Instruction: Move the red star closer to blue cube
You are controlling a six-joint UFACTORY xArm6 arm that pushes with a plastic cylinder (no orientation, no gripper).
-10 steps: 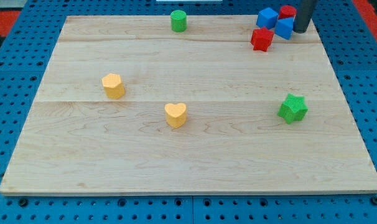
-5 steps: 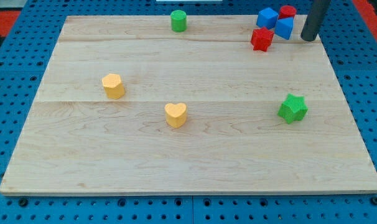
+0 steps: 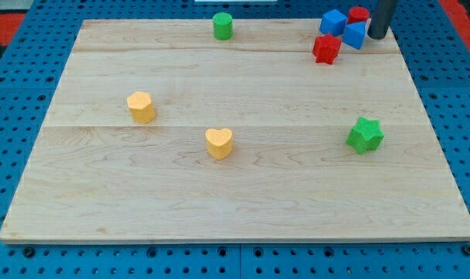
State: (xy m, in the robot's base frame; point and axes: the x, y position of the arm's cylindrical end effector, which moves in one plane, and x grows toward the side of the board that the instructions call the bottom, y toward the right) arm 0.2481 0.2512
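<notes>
The red star point(image 3: 326, 48) lies near the board's top right corner. The blue cube point(image 3: 333, 21) sits just above it, a small gap apart. A second blue block point(image 3: 355, 34) lies right of the star, close to the cube, and a red block point(image 3: 358, 14) sits behind it. My tip point(image 3: 377, 36) stands just right of that second blue block, right of and slightly above the red star.
A green cylinder point(image 3: 222, 25) stands at the top middle. An orange block point(image 3: 141, 106) lies at the left, an orange heart point(image 3: 219, 142) in the middle, a green star point(image 3: 364, 135) at the right. The wooden board point(image 3: 235, 194) rests on a blue pegboard.
My tip swung right and down away from the blocks, then came back left and up beside the second blue block. No block has moved.
</notes>
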